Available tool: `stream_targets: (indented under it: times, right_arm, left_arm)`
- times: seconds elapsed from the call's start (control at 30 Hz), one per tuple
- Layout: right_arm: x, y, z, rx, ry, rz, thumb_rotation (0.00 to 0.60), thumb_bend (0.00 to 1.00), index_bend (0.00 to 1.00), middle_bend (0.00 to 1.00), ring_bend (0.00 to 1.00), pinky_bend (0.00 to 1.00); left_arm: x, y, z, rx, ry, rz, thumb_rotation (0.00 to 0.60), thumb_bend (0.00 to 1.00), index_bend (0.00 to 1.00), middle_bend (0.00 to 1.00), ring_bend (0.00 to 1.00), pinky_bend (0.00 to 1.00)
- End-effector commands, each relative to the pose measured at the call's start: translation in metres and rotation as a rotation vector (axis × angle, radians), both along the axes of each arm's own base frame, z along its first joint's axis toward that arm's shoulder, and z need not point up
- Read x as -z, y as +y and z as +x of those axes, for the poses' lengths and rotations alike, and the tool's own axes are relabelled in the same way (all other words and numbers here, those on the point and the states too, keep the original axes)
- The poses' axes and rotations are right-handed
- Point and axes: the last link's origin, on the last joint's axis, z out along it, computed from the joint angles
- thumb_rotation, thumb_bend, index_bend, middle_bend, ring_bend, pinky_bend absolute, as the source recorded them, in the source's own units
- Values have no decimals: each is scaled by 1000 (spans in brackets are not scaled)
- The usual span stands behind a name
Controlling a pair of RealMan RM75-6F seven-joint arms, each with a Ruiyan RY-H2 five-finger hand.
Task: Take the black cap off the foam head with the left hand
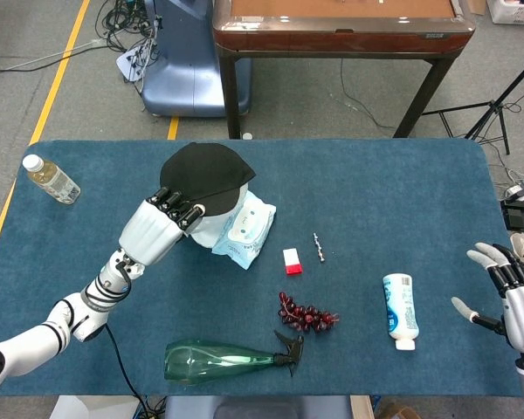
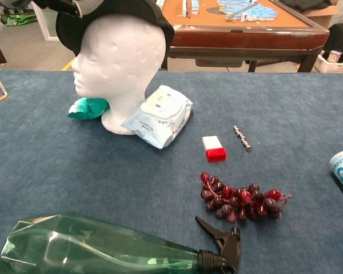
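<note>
A black cap (image 1: 206, 176) sits tilted on the white foam head (image 2: 119, 63), its brim lifted up off the forehead. The cap (image 2: 123, 13) still covers the crown and back of the head. My left hand (image 1: 159, 226) grips the brim from the front left; in the chest view only its fingers (image 2: 83, 5) show at the top edge. At the table's right edge, far from the foam head, my right hand (image 1: 510, 292) hovers with fingers spread and holds nothing.
A wet-wipes pack (image 1: 243, 232) and a teal cloth (image 2: 87, 107) lie against the head's base. Also on the blue table (image 1: 402, 201): green spray bottle (image 1: 227, 358), grapes (image 1: 306, 315), red-white box (image 1: 292, 260), small screw (image 1: 317, 247), white tube (image 1: 399, 310), water bottle (image 1: 51, 179).
</note>
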Motion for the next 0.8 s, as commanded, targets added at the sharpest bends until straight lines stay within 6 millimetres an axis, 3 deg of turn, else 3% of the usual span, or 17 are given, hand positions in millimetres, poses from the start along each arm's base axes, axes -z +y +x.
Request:
stream_targets:
  times: [0.03, 0.8]
  right_arm:
    - [0, 0, 0, 0, 0, 0, 600, 134, 255, 218, 157, 303]
    - [1, -1, -1, 2, 0, 7, 600, 134, 255, 218, 157, 303]
  left_arm:
    - [-2, 4, 3, -9, 4, 7, 600, 662, 628, 818, 644, 680]
    - [-15, 28, 10, -72, -27, 60, 600, 662, 629, 819, 647, 693]
